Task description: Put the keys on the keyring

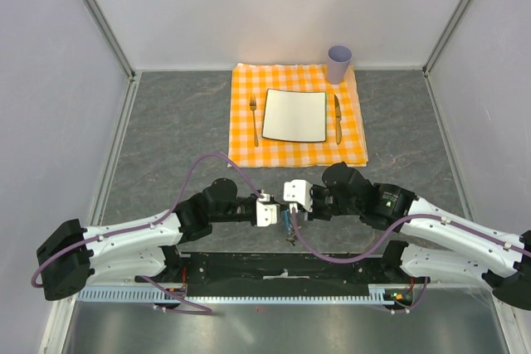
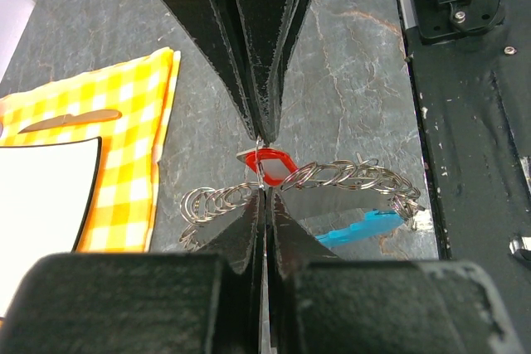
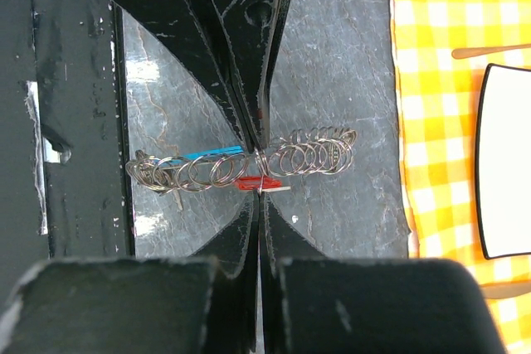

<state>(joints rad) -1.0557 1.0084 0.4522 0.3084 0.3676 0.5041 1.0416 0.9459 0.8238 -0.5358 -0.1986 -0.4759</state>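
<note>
Both grippers meet tip to tip well above the grey table near its front edge. The keyring [image 2: 348, 176] is a chain of silvery rings with a blue tab [image 2: 361, 228], hanging level between the tips. My left gripper [image 2: 265, 192] is shut on one ring of the chain. The key [image 3: 255, 182], tiny with a red head, lies against the chain. My right gripper [image 3: 261, 196] is shut on a thin ring at its tip. From above, the left gripper [image 1: 280, 215] and right gripper [image 1: 292, 213] touch, with the keyring [image 1: 290, 234] dangling below.
An orange checked cloth [image 1: 357, 134] lies at the back with a white square plate [image 1: 295, 115], a fork [image 1: 254, 120] and a knife [image 1: 338, 118] on it. A lilac cup [image 1: 338, 63] stands at its far right corner. The black arm mount [image 1: 282, 269] lies just in front of the grippers.
</note>
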